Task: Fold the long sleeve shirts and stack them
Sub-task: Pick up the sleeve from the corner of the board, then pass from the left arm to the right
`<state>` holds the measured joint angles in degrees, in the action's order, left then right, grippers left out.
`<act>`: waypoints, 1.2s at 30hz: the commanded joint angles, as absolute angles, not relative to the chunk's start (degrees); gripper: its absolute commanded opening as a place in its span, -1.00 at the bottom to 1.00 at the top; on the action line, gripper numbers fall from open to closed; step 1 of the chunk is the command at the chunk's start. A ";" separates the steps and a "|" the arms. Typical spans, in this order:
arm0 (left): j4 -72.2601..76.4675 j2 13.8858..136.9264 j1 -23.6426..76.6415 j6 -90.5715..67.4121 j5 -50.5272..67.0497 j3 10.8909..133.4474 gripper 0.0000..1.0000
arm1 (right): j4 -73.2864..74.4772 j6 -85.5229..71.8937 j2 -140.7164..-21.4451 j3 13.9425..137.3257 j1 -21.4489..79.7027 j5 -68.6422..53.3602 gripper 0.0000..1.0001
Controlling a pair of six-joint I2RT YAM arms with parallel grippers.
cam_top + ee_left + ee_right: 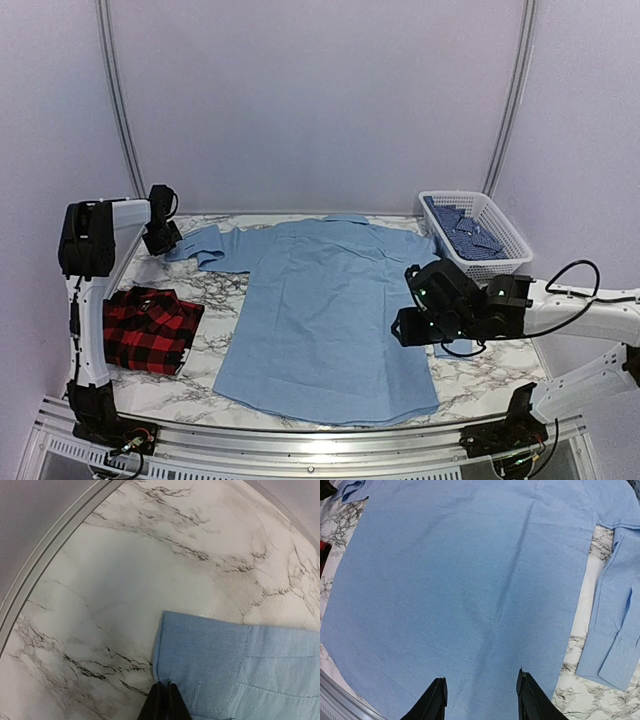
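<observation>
Shirt laid flat mid-frame in top view: blue shirt (325, 310), back up, collar toward top of frame, on marble desk (480, 385). Left sleeve (205, 245) stretched to upper left. Right sleeve (615, 630) doubled down along right edge of body. Lower left: plaid shirt (150, 328), folded already. Upper right: basket (488, 264), more dark cloth inside.

Left end effector (162, 700) pressed together on near corner of cuff (200, 655), pinching only the very edge, by the look. Right end effector (480, 692) spread, hanging over lower right of shirt body, gripping nothing.

Likely next: carrying sleeve inward across back. Risks:
- cuff slipping out of so shallow a bite
- sleeve twisting or bunching mid-drag
- whole body dragged askew, nothing pinning it
- right arm low over cloth, snagging on hem possible
</observation>
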<state>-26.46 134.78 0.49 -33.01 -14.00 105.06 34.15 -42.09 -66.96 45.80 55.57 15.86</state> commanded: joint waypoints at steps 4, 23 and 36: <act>-27.60 127.85 1.45 -29.00 -9.63 105.64 -1.00 | 27.66 -39.20 -69.85 50.69 53.92 15.58 -0.13; -17.08 100.63 21.42 -20.22 7.35 88.64 -1.00 | 4.23 -36.94 -72.54 47.72 46.55 9.32 -0.03; -4.52 98.93 39.32 -27.42 16.62 77.75 -1.00 | -15.44 -38.64 -84.13 49.56 41.83 -7.66 0.24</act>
